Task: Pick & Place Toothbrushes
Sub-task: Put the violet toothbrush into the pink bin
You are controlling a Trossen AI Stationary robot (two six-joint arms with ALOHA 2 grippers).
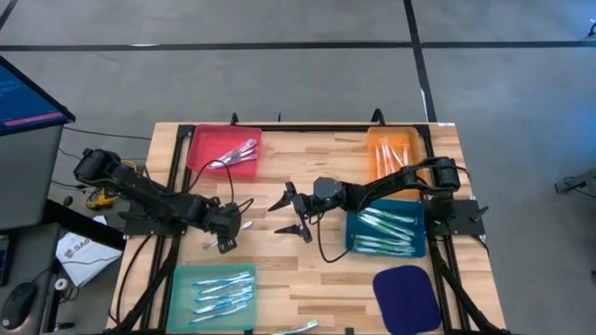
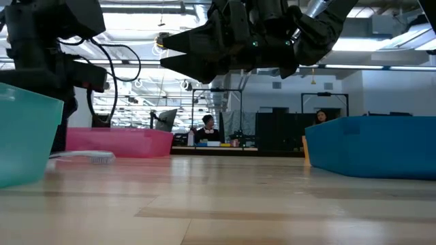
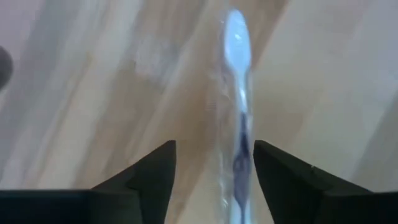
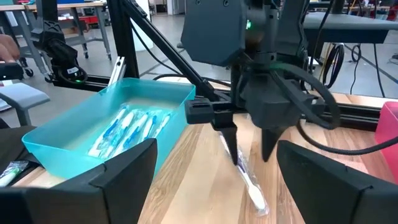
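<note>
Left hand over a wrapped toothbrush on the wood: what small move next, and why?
Probably close on it. The left hand has its fingers open with the toothbrush lying on the table between them, nearer one finger; from the right wrist view the fingertips seem down at it. The right hand waits open mid-table.

Toothbrushes, as I see them from my station:
- One clear-wrapped brush, white with a pale blue head, flat on the bare wood.
- Several blue-white ones loose in the teal tray.
- Several in the blue tray.
- A few white ones in the pink tray.
- Orange-tinted ones in the orange tray.
</note>
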